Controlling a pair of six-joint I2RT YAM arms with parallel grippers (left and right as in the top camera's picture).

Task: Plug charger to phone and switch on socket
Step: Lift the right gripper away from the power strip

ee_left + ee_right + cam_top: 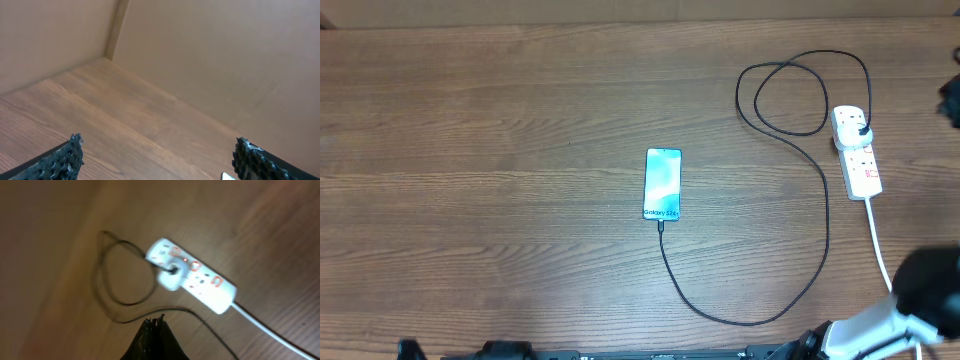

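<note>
Wood-grain surface, from overhead, carries the phone at its middle. Its long axis runs from far edge to near edge, port end toward the near edge, where the charger appears to meet it. The cable loops off to the socket by the right edge, which lies nearly parallel, its white cord trailing nearward. Left wrist view: the left pincer gapes wide over bare wood, holding nothing. Right wrist view: the right pincer is closed tight and empty, hanging near the socket. Switching looks done. That closed tip should keep drawing back from the strip.
</note>
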